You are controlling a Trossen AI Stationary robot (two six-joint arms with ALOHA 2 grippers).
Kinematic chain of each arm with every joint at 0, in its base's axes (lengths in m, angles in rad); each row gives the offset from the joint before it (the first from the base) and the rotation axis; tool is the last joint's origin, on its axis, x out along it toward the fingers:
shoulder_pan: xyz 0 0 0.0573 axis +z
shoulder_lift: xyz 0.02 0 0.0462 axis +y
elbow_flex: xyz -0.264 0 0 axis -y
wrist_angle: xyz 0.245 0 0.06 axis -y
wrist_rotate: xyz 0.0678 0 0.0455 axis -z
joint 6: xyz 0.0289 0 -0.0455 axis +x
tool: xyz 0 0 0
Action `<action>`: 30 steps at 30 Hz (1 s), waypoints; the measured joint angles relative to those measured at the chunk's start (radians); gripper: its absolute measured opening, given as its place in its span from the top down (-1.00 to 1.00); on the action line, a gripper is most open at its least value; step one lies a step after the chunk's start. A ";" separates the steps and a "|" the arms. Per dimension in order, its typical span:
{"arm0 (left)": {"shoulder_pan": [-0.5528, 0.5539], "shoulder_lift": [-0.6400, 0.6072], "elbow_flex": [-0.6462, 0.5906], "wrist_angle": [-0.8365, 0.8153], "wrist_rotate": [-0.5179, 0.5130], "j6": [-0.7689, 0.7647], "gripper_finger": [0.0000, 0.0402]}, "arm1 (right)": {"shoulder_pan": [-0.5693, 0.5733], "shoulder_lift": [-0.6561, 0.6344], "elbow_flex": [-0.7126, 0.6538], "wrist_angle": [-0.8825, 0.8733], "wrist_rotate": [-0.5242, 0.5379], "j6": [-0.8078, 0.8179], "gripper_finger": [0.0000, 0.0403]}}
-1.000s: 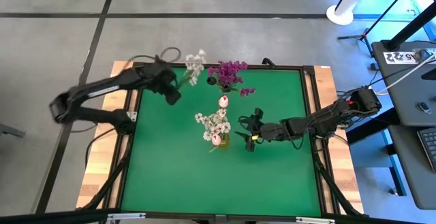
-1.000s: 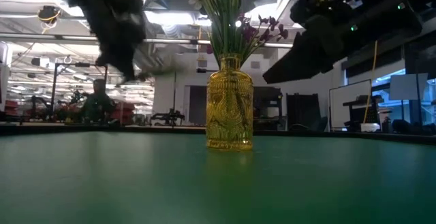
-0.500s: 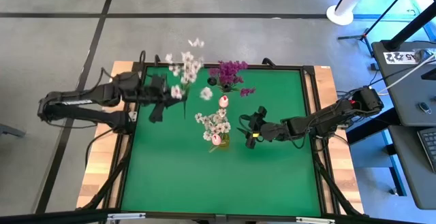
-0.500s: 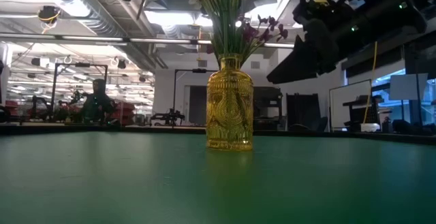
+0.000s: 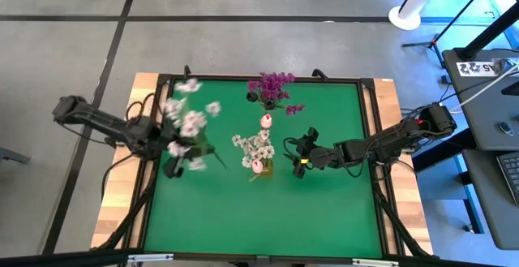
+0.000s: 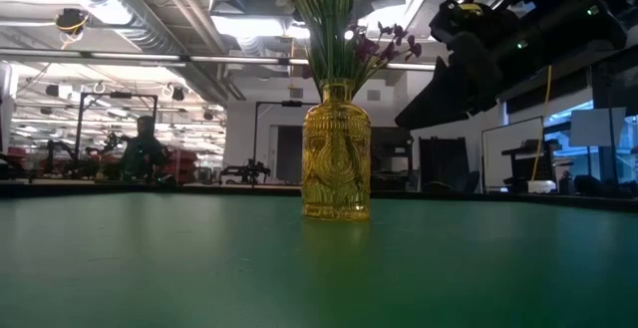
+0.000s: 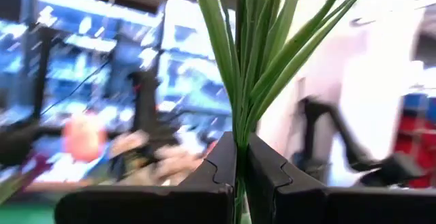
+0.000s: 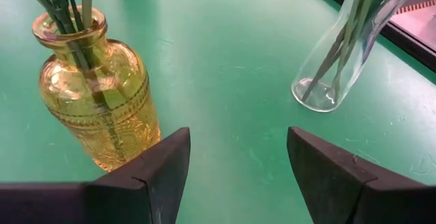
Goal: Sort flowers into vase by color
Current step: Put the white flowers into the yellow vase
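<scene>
the left gripper (image 5: 173,168), jaws clamped on the stems of a white flower sprig (image 5: 188,122), carries it over the table's left side, so a transfer is in hand. next it likely needs lowering stems-first into the amber vase (image 8: 95,91) at the centre, holding white blooms, while the right gripper (image 8: 235,166) waits part open and empty beside it.

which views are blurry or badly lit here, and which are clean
Left wrist view: the room behind is smeared, while the green stems pinched in the shut left end effector are fairly sharp. High view: the white blossoms it carries are streaked. Low view: backlit by ceiling lights, arms dark, amber vase glowing. Right wrist view: crisp and evenly lit past the open right end effector.
</scene>
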 joint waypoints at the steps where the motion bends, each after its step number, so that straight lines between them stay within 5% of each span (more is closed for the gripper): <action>1: -0.030 0.004 -0.020 0.059 -0.004 0.015 0.97 | 0.000 0.000 0.000 0.000 0.000 0.000 -0.22; 11: -0.258 0.259 -0.050 0.325 -0.183 0.198 0.97 | -0.001 0.000 0.000 0.017 0.000 0.019 -0.22; 17: -0.271 0.518 0.041 0.504 -0.214 0.295 0.97 | -0.001 0.000 0.000 0.039 -0.018 0.019 -0.22; 30: -0.257 0.837 0.306 0.526 -0.394 0.493 0.97 | 0.000 0.000 0.000 0.050 -0.046 0.019 -0.22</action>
